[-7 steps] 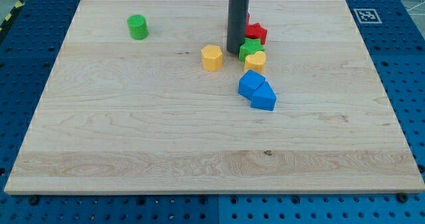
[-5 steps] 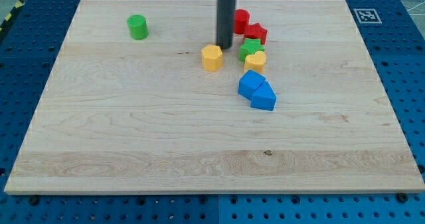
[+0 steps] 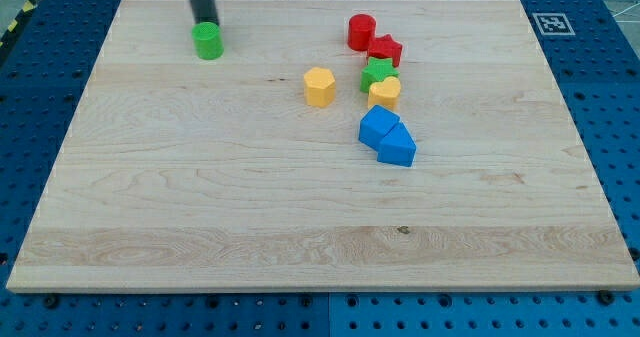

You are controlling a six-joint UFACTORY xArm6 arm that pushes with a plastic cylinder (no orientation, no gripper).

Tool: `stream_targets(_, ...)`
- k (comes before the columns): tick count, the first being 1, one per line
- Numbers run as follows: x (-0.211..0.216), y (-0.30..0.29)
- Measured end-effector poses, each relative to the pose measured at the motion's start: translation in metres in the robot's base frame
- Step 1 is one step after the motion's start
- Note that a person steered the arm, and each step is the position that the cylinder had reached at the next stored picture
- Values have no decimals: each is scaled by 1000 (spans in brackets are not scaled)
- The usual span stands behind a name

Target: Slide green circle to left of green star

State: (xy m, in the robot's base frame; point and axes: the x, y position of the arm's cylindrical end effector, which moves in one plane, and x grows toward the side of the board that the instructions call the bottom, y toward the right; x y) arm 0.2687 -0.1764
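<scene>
Near the view's top left: tip [image 3: 204, 23] behind green circle [image 3: 208, 41]
Pincer: none on this rod
Progress: unstarted; circle well apart from green star [image 3: 376, 72]

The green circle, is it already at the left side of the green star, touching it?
No: the green circle sits far off toward the view's top left, well apart from the green star, with my tip just behind it.

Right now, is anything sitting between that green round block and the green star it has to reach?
In the camera view, mostly bare board; only the yellow hexagon block sits near that line, just below it, between the green circle and the green star.
</scene>
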Motion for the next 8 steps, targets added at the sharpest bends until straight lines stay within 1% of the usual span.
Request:
stream_targets(1, 12, -12)
stream_targets(2, 16, 7)
stream_targets(3, 16, 74)
stream_targets(4, 34, 130)
stream_targets(5, 65, 180)
stream_targets(6, 56, 180)
stream_targets(8, -24, 116)
